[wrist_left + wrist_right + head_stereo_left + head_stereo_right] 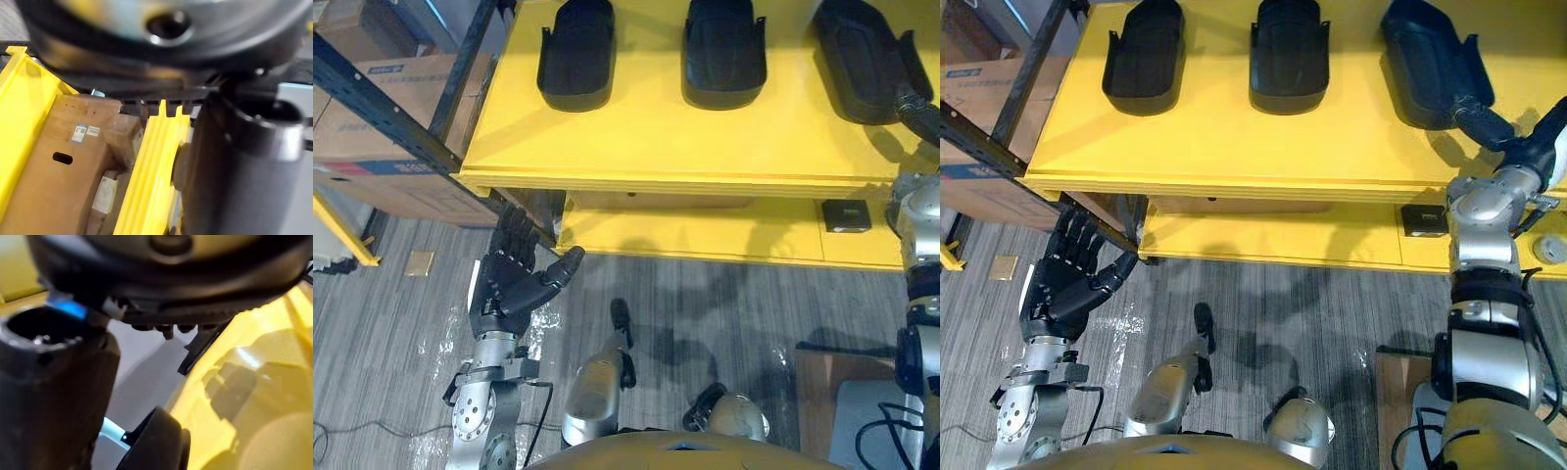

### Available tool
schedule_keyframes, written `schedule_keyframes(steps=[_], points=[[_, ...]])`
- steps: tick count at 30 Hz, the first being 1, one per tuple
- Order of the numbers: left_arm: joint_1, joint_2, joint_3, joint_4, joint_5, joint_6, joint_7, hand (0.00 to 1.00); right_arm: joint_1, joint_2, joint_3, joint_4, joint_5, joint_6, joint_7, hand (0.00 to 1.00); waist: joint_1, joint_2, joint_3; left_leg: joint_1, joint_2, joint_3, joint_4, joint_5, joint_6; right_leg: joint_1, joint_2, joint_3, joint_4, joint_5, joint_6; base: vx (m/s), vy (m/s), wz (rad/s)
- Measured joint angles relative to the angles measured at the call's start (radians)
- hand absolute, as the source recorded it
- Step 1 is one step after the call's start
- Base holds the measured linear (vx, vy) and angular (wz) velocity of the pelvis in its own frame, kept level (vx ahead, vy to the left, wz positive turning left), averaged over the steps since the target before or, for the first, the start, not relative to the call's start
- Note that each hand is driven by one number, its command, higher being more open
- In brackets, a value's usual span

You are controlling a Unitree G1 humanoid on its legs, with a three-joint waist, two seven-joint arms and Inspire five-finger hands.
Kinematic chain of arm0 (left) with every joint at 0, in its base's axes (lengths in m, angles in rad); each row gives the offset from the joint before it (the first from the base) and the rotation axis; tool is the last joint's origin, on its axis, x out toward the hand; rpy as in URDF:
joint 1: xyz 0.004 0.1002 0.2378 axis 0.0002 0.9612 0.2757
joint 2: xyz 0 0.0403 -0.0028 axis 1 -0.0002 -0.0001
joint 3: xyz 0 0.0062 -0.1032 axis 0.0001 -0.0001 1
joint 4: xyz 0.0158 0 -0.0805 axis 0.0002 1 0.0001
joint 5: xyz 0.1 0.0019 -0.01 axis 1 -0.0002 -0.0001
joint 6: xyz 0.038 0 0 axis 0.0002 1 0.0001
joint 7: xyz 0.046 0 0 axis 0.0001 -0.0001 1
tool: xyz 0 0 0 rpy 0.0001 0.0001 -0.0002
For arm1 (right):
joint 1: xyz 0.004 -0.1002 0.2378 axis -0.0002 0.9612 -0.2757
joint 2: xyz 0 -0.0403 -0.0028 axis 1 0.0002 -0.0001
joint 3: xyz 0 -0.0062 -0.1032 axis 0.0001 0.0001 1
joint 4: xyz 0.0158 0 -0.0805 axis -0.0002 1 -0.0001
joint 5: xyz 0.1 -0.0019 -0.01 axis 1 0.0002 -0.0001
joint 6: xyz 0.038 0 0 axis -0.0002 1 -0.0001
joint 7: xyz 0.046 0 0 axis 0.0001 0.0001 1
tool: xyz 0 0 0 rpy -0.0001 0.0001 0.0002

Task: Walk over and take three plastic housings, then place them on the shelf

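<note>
Three black plastic housings lie in a row along the back of the yellow shelf (pixel 1234 147). The left housing (pixel 1143 57) and the middle housing (pixel 1288 54) sit square and well apart, and the right housing (pixel 1425 64) lies slanted towards the shelf's right edge.

The robot's right hand (pixel 1503 137) reaches over the front edge and meets the near end of that slanted housing. Whether its fingers are clamped on the part or merely rest against it cannot be told. The left hand (pixel 1062 279) hangs below the shelf's front left corner, with fingers straight and spread, the thumb out to the side, and nothing in it.

On the lower board (pixel 1263 245), near its right end, sits a small black block (pixel 1423 219). A cardboard box (pixel 372 147) stands beside the shelf's left edge.

With all three parts on the top board, the job looks close to finished. The risk lies in the pull-back. If the right hand draws away while caught on the slanted housing, it could drag the part over the front or right edge. If the left hand is lifted carelessly, it could knock the underside of the front lip.
</note>
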Motion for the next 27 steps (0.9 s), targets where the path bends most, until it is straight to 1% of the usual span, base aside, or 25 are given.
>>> schedule_keyframes(steps=[1,3,4,6,10,12,14,19,21,26,27], points=[[-0.001,0.003,0.0,0.0,-0.001,-0.004,0.002,1.0,-0.024,-0.006,0.013,0.017,-0.006,0.013,-0.002,1.0,0.004,0.0,0.004,0.0,-0.001,-0.002,0.0,0.0,0.0,0.0,-0.002,-0.002,0.002,-0.004,0.0,0.01,-0.065,0.09],[-0.002,0.004,0.001,-0.002,-0.002,-0.023,0.002,1.0,-0.075,-0.033,0.055,0.041,-0.01,0.026,-0.003,1.0,0.009,0.006,0.029,0.0,-0.003,-0.005,0.0,0.001,-0.001,0.0,-0.006,-0.004,0.012,-0.009,0.0,0.0,-0.044,0.05],[-0.003,0.005,0.001,-0.002,-0.002,-0.028,0.003,1.0,-0.104,-0.04,0.07,0.051,-0.036,0.042,-0.003,1.0,0.009,0.007,0.044,0.0,-0.005,-0.006,0.0,0.001,-0.002,-0.002,-0.01,-0.004,0.018,-0.013,0.0,0.0,0.0,0.0],[-0.004,0.007,0.0,-0.002,-0.002,-0.032,0.003,1.0,-0.14,-0.059,0.111,0.071,-0.036,0.055,-0.001,1.0,0.012,0.007,0.067,0.0,-0.006,-0.008,0.0,0.001,-0.003,-0.002,-0.01,-0.005,0.018,-0.014,-0.001,-0.01,-0.017,0.01],[-0.019,0.009,0.0,-0.002,-0.015,-0.036,0.004,1.0,-0.176,-0.073,0.14,0.095,-0.036,0.069,0.003,1.0,0.021,0.008,0.093,-0.002,-0.007,-0.011,0.0,0.001,-0.003,-0.002,-0.011,-0.005,0.018,-0.015,-0.001,0.0,-0.027,0.01],[-0.023,0.009,0.0,-0.002,-0.015,-0.037,0.004,1.0,-0.177,-0.073,0.147,0.097,-0.036,0.069,0.006,1.0,0.024,0.008,0.094,-0.004,-0.007,-0.011,0.0,0.001,-0.003,-0.005,-0.012,-0.004,0.02,-0.017,0.0,0.01,-0.04,-0.01],[-0.034,0.029,-0.006,-0.002,-0.015,-0.039,0.003,1.0,-0.207,-0.073,0.149,0.134,-0.036,0.069,0.011,1.0,0.034,0.009,0.094,-0.008,-0.008,-0.008,0.0,0.002,-0.003,-0.019,-0.025,0.004,0.038,-0.028,0.002,0.0,-0.06,-0.02],[-0.034,0.037,-0.022,0.001,-0.035,-0.043,0.001,1.0,-0.251,-0.073,0.18,0.154,-0.036,0.075,0.028,1.0,0.037,0.011,0.095,-0.018,-0.008,-0.004,0.0,0.01,-0.005,-0.042,-0.028,0.017,0.057,-0.035,-0.005,-0.01,-0.057,-0.03],[-0.036,0.038,-0.023,0.001,-0.036,-0.045,-0.004,1.0,-0.262,-0.073,0.186,0.157,-0.037,0.099,0.03,1.0,0.037,0.011,0.095,-0.018,-0.008,-0.003,0.0,0.012,-0.006,-0.045,-0.028,0.021,0.063,-0.038,-0.007,-0.02,-0.049,-0.04],[-0.037,0.04,-0.023,0.001,-0.036,-0.05,-0.006,1.0,-0.307,-0.085,0.185,0.206,-0.035,0.19,0.047,1.0,0.04,0.015,0.095,-0.018,-0.005,-0.004,0.0,0.015,-0.01,-0.051,-0.028,0.025,0.077,-0.046,-0.013,-0.03,-0.048,0.0],[-0.039,0.041,-0.024,0.001,-0.036,-0.05,-0.006,1.0,-0.313,-0.094,0.186,0.213,-0.035,0.201,0.052,1.0,0.041,0.019,0.097,-0.018,-0.005,-0.005,0.0,0.009,-0.018,-0.051,-0.028,0.025,0.078,-0.046,-0.013,-0.03,-0.034,0.01]])
